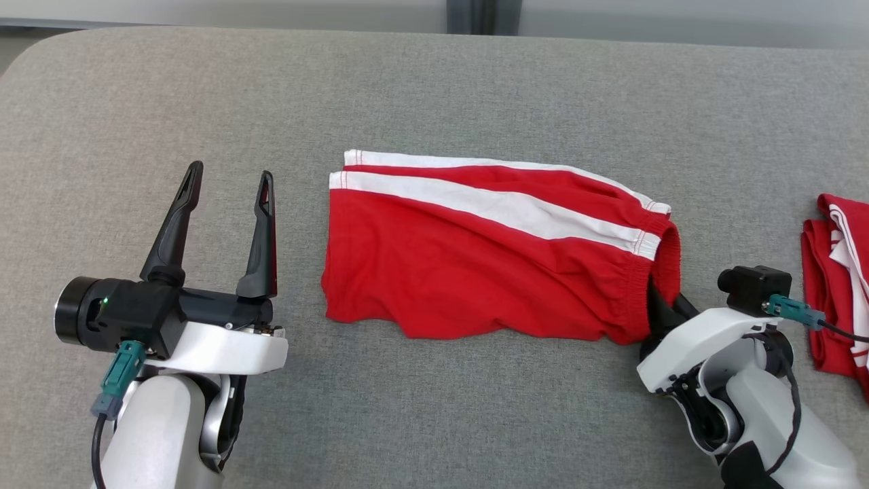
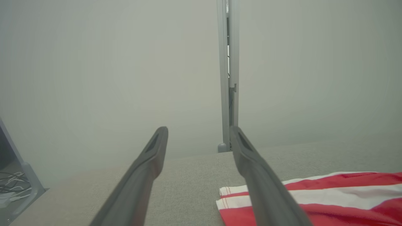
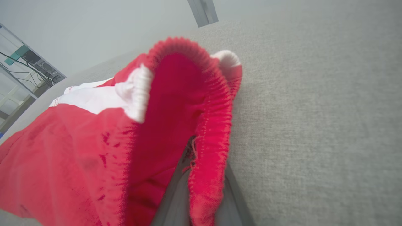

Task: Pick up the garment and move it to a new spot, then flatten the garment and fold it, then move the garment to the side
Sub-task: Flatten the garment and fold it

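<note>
- Here, the garment (image 1: 475, 265), a pair of red shorts with white side stripes, lies at the middle of the grey padded table (image 1: 434, 88), folded along its length so that 2 white stripes run side by side, leg hems toward the table's left side and the elastic waistband (image 1: 669, 251) toward its right
- The right gripper (image 1: 664, 307) sits low over the table just right of centre, its 2 dark fingers drawn close together on the waistband; in the right wrist view a strip of gathered elastic sits pinched between them, and the grip lifts the waistband off the table into an open loop
- The elastic is a sound place to take hold, as judged: it is the thickest edge and should carry both layers along
- The left gripper (image 1: 231, 171) hangs above the table's left part, just beside the leg hems and apart from them, fingers spread wide and holding nothing; it seems parked there to leave the cloth free
- Another red-and-white cloth (image 1: 838, 285) lies bunched at the table's right edge, apart from the garment
- Step in hand, as judged: the lengthwise fold looks done, so the grip likely prepares a second fold, waistband over onto the legs; the risk is that a pull from 1 end opens the fold or drags the hems
</note>
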Robot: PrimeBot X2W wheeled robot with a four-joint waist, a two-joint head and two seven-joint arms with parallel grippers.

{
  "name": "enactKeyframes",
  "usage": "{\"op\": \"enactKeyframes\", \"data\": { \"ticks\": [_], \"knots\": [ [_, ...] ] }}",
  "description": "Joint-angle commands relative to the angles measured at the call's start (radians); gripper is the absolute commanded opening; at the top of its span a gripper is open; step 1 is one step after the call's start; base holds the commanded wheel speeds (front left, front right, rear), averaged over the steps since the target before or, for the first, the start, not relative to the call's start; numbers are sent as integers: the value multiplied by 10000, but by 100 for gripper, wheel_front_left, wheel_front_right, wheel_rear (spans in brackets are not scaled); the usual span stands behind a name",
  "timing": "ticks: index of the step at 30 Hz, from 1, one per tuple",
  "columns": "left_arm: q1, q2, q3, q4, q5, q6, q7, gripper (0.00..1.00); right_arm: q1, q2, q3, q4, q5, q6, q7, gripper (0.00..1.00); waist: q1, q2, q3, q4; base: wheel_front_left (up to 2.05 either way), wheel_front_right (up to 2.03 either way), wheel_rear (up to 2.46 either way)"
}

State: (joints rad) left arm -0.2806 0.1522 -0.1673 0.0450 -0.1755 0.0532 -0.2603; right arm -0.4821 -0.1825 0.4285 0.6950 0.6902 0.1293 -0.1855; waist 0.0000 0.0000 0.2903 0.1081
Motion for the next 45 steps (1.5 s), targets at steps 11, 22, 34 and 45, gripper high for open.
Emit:
{"op": "enactKeyframes", "data": {
  "ticks": [11, 22, 34, 45],
  "knots": [
    [-87, 10, 468, 103, 201, -267, -31, 100, 909, -1227, -387, -233, 1458, 12, -100, 0, 0, 0, -104, -493, 0, 0, 0],
    [-180, -79, 570, 213, 379, -432, -29, 100, 505, -805, 317, -3703, 2726, 26, 1437, 0, 0, 0, -102, -700, 0, 0, 0],
    [-397, -374, 302, 388, 523, -712, -29, 100, -1575, 933, 490, -2542, 1237, 26, 1126, 0, 0, 0, 184, -142, 0, 0, 0],
    [-510, -707, -19, 576, 559, -945, -29, 100, -2523, 1286, 2176, -469, 1205, 26, 853, 0, 0, 0, 398, 517, 0, 0, 0]
  ]
}}
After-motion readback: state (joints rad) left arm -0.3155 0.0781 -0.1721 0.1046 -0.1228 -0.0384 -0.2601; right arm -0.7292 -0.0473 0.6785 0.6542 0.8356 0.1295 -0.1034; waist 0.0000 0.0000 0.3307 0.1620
